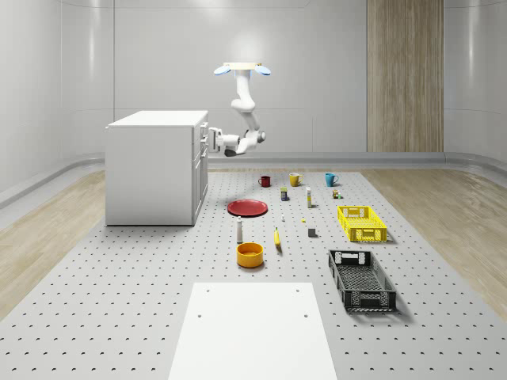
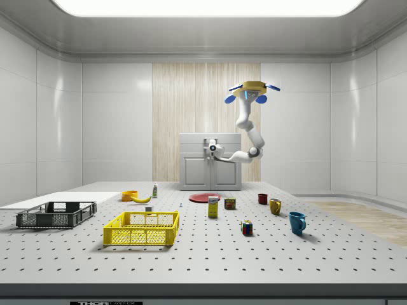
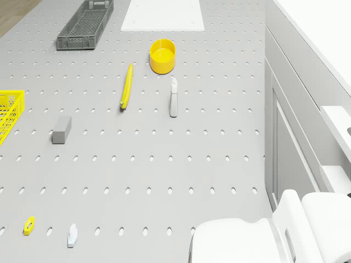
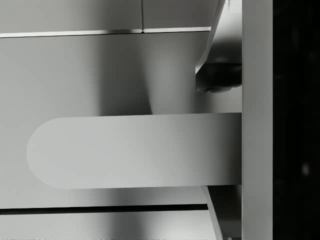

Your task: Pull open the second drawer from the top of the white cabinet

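Observation:
The white cabinet (image 1: 150,170) stands at the whole-scene view's left, its drawer front facing right. The drone (image 1: 242,70) hovers in the air beside that front, above the floor. Its arm bends down and back toward the cabinet, and the gripper (image 1: 212,142) sits right at the upper drawers' handles. The side view looks at the cabinet (image 2: 210,175) front-on, with the drone (image 2: 253,94) up to the right and the gripper (image 2: 213,149) against the upper drawers near the middle. A rounded grey handle (image 4: 135,150) lies very close in the wrist view, with drawer seams above and below it.
On the pegboard floor by the cabinet lie a red plate (image 1: 247,207), a spray bottle (image 1: 239,229), a banana (image 1: 277,237) and an orange bowl (image 1: 249,254). Farther right are three mugs, a yellow crate (image 1: 362,223) and a black crate (image 1: 361,279). A white panel (image 1: 257,328) lies in front.

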